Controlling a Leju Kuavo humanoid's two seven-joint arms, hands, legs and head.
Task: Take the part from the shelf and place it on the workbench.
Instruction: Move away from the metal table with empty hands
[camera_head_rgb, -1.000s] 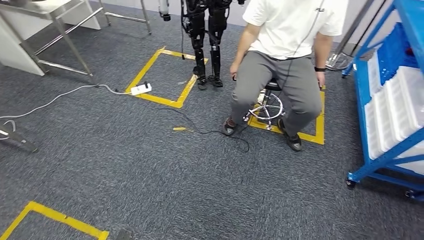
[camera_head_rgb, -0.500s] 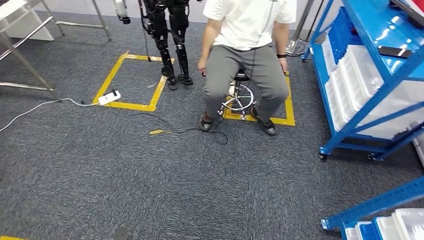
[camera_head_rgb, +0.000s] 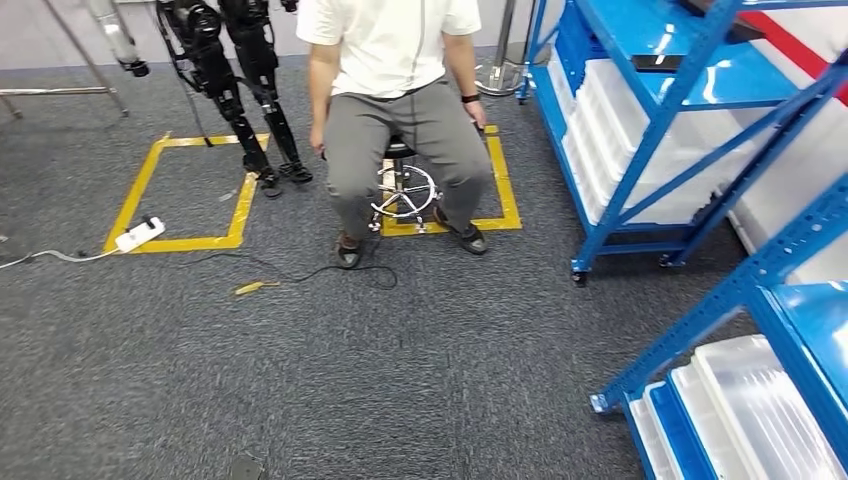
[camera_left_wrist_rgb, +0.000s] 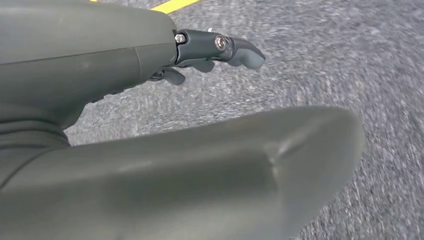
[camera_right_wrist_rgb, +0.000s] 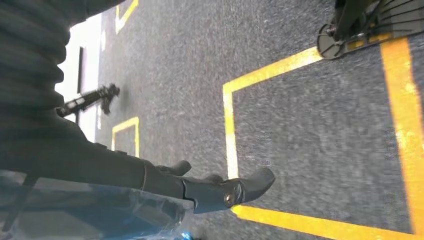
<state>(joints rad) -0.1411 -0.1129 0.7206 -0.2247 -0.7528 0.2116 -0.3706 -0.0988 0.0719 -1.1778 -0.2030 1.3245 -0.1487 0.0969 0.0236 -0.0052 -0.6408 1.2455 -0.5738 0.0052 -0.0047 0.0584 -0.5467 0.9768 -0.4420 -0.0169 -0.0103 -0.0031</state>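
Both robot hands, left (camera_left_wrist_rgb: 215, 50) and right (camera_right_wrist_rgb: 220, 192), hang released; face the blue shelf (camera_head_rgb: 690, 110) at frame right squarely before reaching.

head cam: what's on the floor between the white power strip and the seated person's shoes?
In the head view, between the white power strip and the person's dark shoe lie grey carpet, a black cable and a small yellow strip.
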